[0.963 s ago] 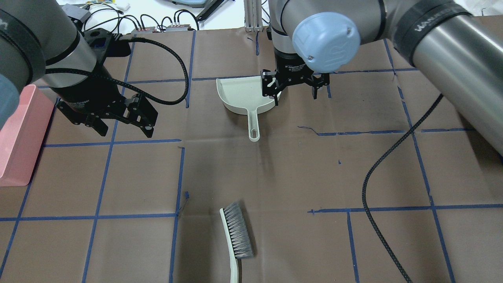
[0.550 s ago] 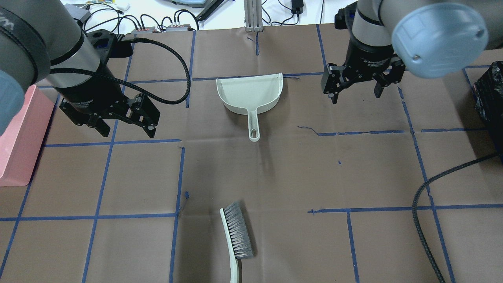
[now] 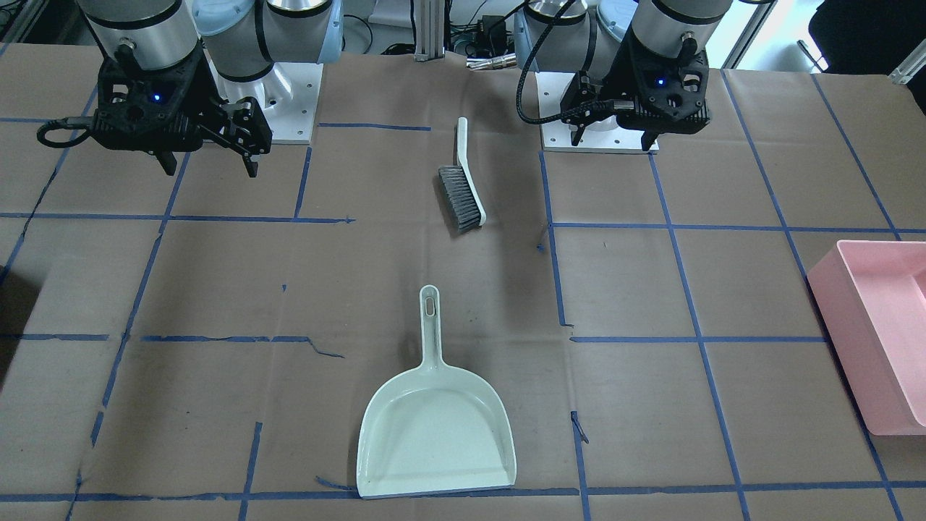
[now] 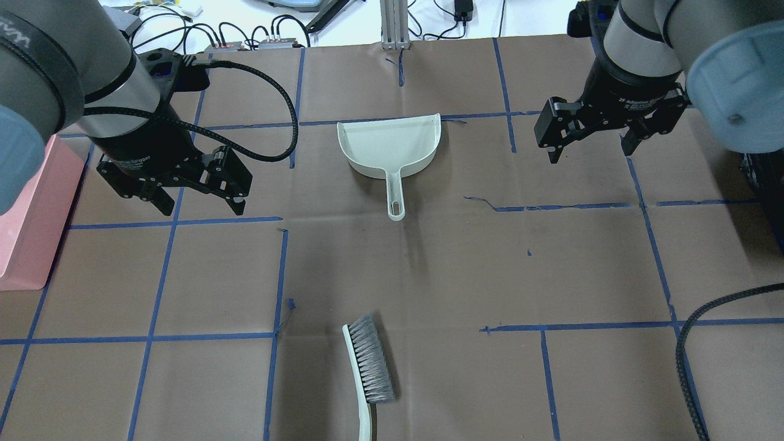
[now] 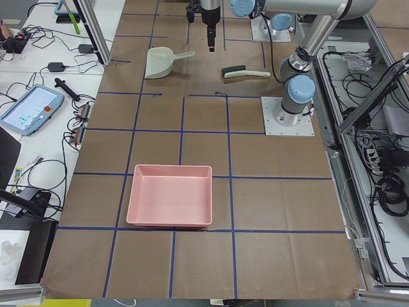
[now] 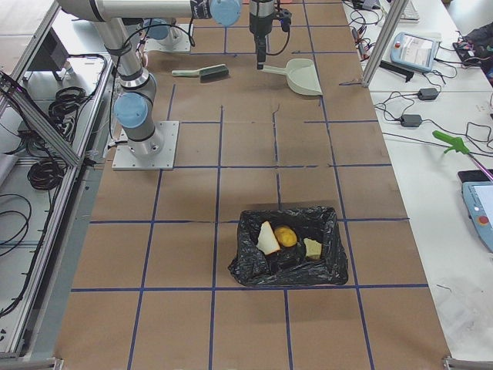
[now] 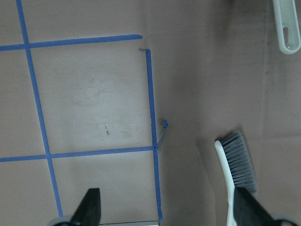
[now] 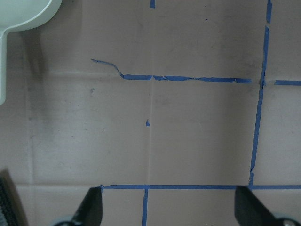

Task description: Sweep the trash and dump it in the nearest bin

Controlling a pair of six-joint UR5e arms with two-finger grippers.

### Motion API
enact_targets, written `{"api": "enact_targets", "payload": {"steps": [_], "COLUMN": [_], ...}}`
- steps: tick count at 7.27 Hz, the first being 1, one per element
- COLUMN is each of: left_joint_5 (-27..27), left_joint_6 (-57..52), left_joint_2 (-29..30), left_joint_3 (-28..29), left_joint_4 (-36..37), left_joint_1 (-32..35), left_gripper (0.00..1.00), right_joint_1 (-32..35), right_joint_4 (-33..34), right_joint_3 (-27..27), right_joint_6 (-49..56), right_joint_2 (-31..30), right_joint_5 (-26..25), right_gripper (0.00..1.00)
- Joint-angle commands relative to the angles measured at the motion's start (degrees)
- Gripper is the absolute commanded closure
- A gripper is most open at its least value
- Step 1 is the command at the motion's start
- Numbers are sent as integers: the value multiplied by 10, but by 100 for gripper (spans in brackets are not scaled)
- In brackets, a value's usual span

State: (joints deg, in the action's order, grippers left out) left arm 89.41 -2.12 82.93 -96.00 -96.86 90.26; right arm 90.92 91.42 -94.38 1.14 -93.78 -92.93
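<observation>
The trash lies in the black-lined bin (image 6: 246,271) in the exterior right view: a yellow-brown potato-like lump (image 6: 286,237) and two bread pieces (image 6: 267,239) (image 6: 312,248). The pale green dustpan (image 4: 389,144) lies empty on the table, handle toward the robot. The brush (image 4: 369,366) lies near the robot's edge. My left gripper (image 4: 202,205) is open and empty, left of the dustpan. My right gripper (image 4: 591,152) is open and empty, right of the dustpan. Both hover above the brown table cover.
A pink bin (image 4: 30,208) stands empty at the table's left end, and also shows in the exterior left view (image 5: 169,204). The black bin's edge (image 4: 765,171) shows at the right. A black cable (image 4: 692,343) hangs from the right arm.
My right gripper has moved from over the dustpan's right side far to the right, still open and empty. The left gripper has barely shifted. Dustpan and brush have not moved.
</observation>
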Motion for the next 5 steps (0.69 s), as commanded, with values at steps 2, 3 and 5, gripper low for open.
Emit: {"api": "enact_targets", "payload": {"steps": [2,3,5], "left_joint_5": [1,1,1], "left_joint_6": [5,5,-5], "left_joint_2": [-1,-1,1], "left_joint_3": [-4,-3,-3], "left_joint_4": [0,1,24], "left_joint_1": [0,0,0], "left_gripper": [0,0,0], "right_joint_1": [-3,-3,-3], "right_joint_4": [13,14,14], "right_joint_3": [-20,-18,-18], "right_joint_6": [-1,-6,-7], "right_joint_2": [-10,-10,-9], "right_joint_5": [6,18,18], "right_gripper": [0,0,0]}}
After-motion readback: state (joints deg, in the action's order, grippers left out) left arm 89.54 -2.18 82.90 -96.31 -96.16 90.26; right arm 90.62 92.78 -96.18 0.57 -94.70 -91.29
